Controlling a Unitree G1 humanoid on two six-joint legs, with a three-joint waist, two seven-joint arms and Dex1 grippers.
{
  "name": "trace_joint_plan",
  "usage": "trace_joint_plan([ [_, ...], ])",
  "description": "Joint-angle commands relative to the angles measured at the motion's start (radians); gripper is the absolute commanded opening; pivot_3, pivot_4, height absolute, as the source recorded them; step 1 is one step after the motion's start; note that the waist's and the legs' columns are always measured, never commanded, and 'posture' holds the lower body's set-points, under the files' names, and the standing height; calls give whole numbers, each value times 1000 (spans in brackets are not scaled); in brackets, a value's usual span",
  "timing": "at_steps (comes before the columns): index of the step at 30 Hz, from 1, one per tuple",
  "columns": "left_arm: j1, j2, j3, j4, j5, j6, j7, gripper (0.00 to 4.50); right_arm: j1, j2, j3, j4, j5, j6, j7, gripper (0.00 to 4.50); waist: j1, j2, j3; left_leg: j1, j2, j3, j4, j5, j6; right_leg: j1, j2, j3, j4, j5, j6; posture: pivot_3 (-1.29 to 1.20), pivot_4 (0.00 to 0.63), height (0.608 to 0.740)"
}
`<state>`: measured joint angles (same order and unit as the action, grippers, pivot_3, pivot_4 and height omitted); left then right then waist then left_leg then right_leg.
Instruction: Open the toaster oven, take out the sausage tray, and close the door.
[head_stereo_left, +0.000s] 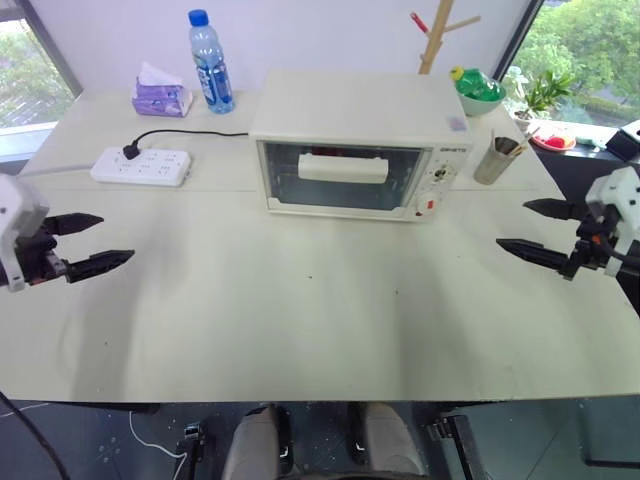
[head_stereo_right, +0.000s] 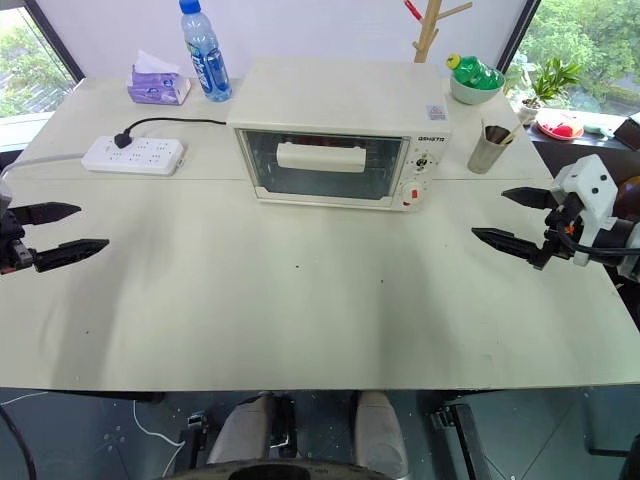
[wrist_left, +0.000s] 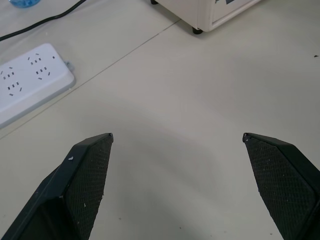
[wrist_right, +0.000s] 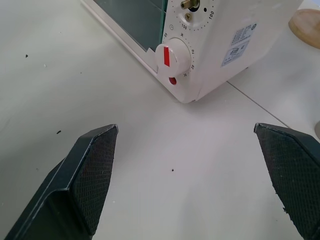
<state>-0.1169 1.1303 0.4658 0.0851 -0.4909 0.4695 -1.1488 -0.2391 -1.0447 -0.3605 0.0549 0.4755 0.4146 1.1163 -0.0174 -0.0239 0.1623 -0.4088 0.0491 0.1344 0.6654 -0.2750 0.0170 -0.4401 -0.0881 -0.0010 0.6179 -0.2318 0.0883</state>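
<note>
Toaster oven (head_stereo_left: 355, 140) door (head_stereo_left: 340, 172) is rigid glass, likely light (fragile): grab the white bar handle (head_stereo_left: 343, 166); left claw (head_stereo_left: 92, 244) and right claw (head_stereo_left: 534, 229) both spread, empty.

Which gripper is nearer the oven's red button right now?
Right. The right gripper hangs open off the toaster oven's knob side, nearer the red button; the left gripper, also open, sits farther, past the power strip.
</note>
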Motion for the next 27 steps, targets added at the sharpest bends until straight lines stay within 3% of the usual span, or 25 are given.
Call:
trace_joint_plan([
  [1, 4, 2, 32, -10, 29, -49, 18, 4425, -14, 0, -17, -1, 0, -18, -3, 4500, 0, 0, 0, 0, 0, 0, 0, 0, 0, 0, 0, 0, 0, 0, 0, 0, 150, 736],
  [15, -65, -30, 20, -45, -58, 51, 40, 4425, 0, 41, -26, -58, 36, 48, -65, 4500, 1, 0, 0, 0, 0, 0, 0, 0, 0, 0, 0, 0, 1, 0, 0, 0, 150, 736],
  [20, -256, -139, -110, -113, -133, 140, 81, 4425, 15, 133, 33, -237, 85, 152, -154, 4500, 8, 0, 0, 1, -1, -1, 2, 1, -1, 3, 1, -1, 2, 0, 1, 0, 150, 736],
  [27, -418, -198, -290, -172, -148, 186, 13, 4425, -57, 206, 121, -337, 111, 239, -236, 4500, 2, -1, 0, 1, -3, -1, 2, 1, 0, 4, 3, -1, 2, 2, 4, 0, 150, 736],
])
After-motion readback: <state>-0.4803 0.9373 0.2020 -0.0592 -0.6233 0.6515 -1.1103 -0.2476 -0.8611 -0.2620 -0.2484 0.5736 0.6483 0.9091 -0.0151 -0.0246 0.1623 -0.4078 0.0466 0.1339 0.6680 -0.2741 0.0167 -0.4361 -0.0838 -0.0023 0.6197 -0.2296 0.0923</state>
